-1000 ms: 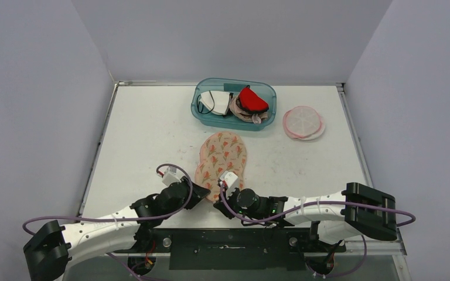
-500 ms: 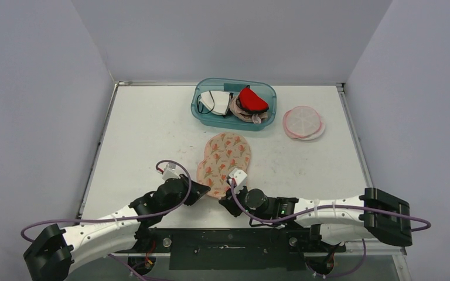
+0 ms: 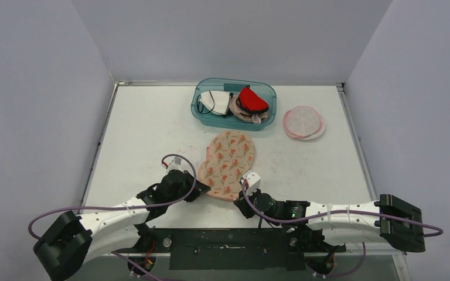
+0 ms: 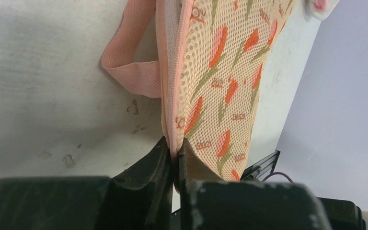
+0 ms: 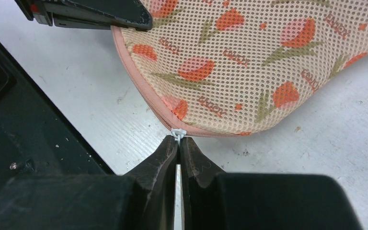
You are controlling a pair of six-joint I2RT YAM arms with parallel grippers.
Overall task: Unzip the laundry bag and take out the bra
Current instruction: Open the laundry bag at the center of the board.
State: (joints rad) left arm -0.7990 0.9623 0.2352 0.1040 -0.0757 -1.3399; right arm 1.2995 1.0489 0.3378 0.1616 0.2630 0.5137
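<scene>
The laundry bag (image 3: 229, 164) is peach mesh with orange tulips and lies flat near the table's front edge. My left gripper (image 4: 176, 154) is shut on the bag's pink zipper seam at its left rim; a pink strap loop (image 4: 127, 62) hangs beside it. My right gripper (image 5: 178, 140) is shut on the white zipper pull (image 5: 178, 132) at the bag's near edge. In the top view the left gripper (image 3: 202, 188) and right gripper (image 3: 245, 194) flank the bag's near end. The bra is hidden.
A teal bin (image 3: 234, 104) with white, red and tan garments stands at the back. A round pink-rimmed mesh bag (image 3: 303, 122) lies to its right. The black front rail (image 5: 9, 120) runs close under both grippers.
My left gripper has closed on the bag's seam. The right gripper has slid rightward along the near edge with the zipper pull, and the bag has shifted slightly right.
</scene>
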